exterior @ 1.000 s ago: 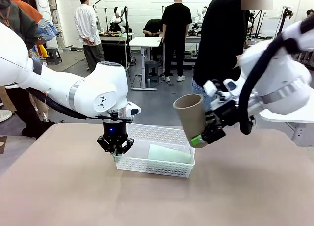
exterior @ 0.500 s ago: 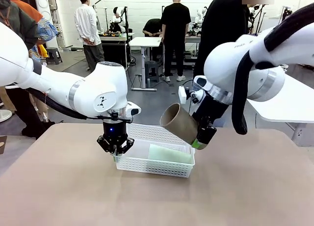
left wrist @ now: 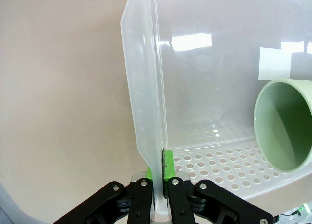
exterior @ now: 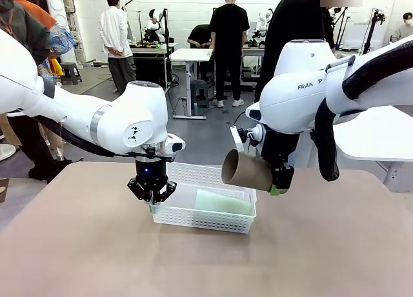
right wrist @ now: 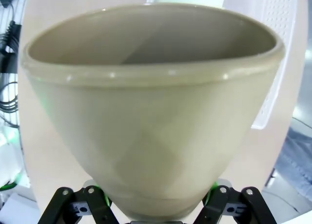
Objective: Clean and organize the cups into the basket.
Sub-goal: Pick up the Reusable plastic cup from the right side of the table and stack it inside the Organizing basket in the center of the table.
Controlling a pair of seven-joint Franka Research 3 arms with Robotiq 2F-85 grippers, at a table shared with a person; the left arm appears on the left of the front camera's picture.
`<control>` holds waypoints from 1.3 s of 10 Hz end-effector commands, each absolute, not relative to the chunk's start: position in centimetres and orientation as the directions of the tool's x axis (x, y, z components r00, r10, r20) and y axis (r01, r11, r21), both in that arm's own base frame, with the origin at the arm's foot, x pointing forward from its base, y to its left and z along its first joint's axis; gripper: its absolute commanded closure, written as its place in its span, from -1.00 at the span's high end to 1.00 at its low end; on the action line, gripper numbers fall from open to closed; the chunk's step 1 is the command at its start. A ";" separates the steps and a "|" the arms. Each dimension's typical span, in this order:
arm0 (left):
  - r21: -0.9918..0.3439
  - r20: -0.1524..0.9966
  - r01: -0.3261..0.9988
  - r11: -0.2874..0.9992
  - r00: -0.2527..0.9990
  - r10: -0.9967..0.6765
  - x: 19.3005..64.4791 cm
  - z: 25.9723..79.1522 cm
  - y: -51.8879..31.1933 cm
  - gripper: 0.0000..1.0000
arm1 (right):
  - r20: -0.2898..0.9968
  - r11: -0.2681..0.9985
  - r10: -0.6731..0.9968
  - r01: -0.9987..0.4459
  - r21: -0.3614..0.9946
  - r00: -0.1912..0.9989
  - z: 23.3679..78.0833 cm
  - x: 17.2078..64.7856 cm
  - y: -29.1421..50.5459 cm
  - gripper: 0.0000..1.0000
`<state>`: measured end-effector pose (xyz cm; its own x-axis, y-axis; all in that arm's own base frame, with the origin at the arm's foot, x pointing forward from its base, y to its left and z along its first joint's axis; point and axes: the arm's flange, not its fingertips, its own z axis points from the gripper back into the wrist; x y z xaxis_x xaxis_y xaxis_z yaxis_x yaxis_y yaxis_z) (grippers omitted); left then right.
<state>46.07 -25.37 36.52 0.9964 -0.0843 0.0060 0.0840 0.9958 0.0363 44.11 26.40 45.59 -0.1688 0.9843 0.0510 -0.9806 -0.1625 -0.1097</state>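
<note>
Midway, placing step: L gripper (exterior: 152,197) pinches the left rim of the basket (exterior: 206,218), mint cup (exterior: 222,202) lying inside, while R gripper (exterior: 277,181) grips the tan cup (exterior: 248,170) by its base, tipped sideways above the basket's right end; next: lower in beside mint cup, then let go.

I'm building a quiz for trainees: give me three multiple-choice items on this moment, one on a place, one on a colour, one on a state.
1. Where is the mint green cup? A) lying in the basket B) standing beside it C) stacked under it
2. The held cup in the right tool is: A) white B) mint C) tan-brown
3. The left tool is: A) open B) shut on the basket's wall C) shut on a cup
Key: A, it lies sideways inside; C, its body is tan-brown; B, it pinches the wall.
</note>
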 end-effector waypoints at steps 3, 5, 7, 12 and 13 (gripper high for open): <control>0.035 0.007 0.085 0.996 0.996 -0.085 46.0 36.6 -25.4 -0.90 | 0.052 -0.154 0.986 -0.984 -0.095 -0.159 45.4 44.2 26.0 0.57; 0.035 0.007 0.085 0.996 0.996 -0.085 46.0 36.6 -25.4 -0.90 | 0.052 -0.154 0.986 -0.984 -0.095 -0.159 45.4 44.2 26.0 0.57; 0.035 0.007 0.085 0.996 0.996 -0.085 46.0 36.6 -25.4 -0.90 | 0.051 -0.154 0.986 -0.983 -0.101 -0.160 45.5 44.3 25.9 0.57; 0.035 0.007 0.085 0.996 0.996 -0.085 46.0 36.6 -25.4 -0.90 | -0.192 0.216 0.949 -0.959 -0.182 0.250 41.8 45.0 34.0 0.57; 0.035 0.007 0.085 0.996 0.996 -0.085 46.0 36.6 -25.4 -0.90 | -0.201 0.214 0.949 -0.964 -0.161 0.244 40.9 45.4 35.4 0.57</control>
